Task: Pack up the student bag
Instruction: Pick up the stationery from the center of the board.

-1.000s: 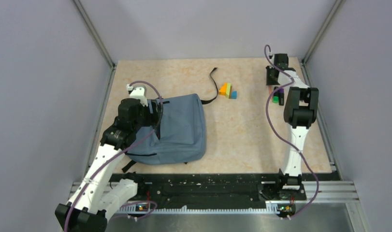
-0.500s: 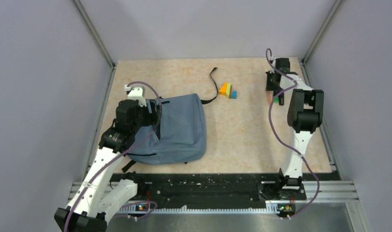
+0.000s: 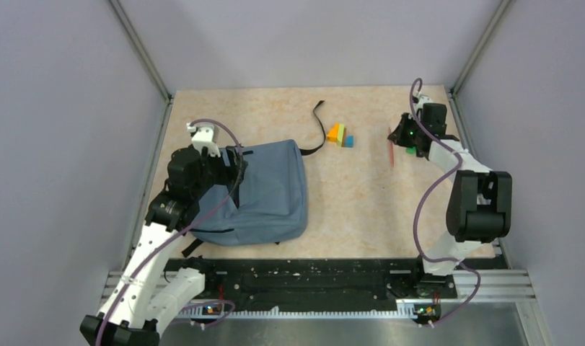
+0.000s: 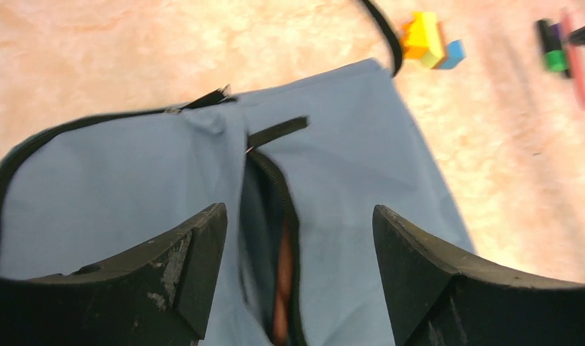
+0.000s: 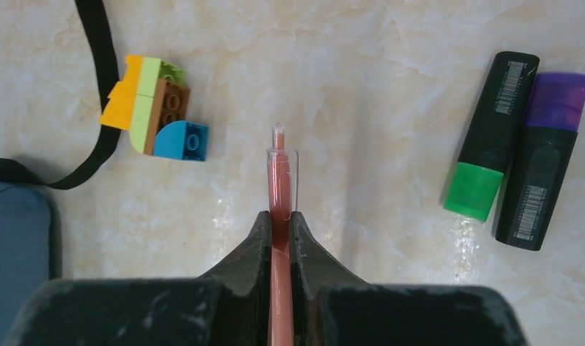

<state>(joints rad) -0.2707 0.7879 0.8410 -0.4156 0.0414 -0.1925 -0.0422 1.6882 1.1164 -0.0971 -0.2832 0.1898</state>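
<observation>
Bag (image 3: pixel 264 191) lies left of centre on the desk (image 3: pixel 361 209), toward the near edge. Left end effector (image 4: pixel 298 216) hangs over the bag's left part, fingers spread either side of the zip opening (image 4: pixel 264 216). Strap (image 3: pixel 319 126) runs from the bag's far right corner toward the back. Blocks (image 3: pixel 340 135) sit just right of the strap, behind the bag. Pen (image 5: pixel 280 180), clamped in the right end effector (image 5: pixel 278 216), is between the blocks and the two markers (image 5: pixel 495 137). Markers lie side by side, touching, near the right edge.

Pictured: one student bag (image 3: pixel 271 187), one red pen (image 5: pixel 280 180), one cluster of toy bricks (image 5: pixel 156 108) and two markers, a green-capped highlighter (image 5: pixel 491 137) and a purple-capped highlighter (image 5: pixel 545 158).
</observation>
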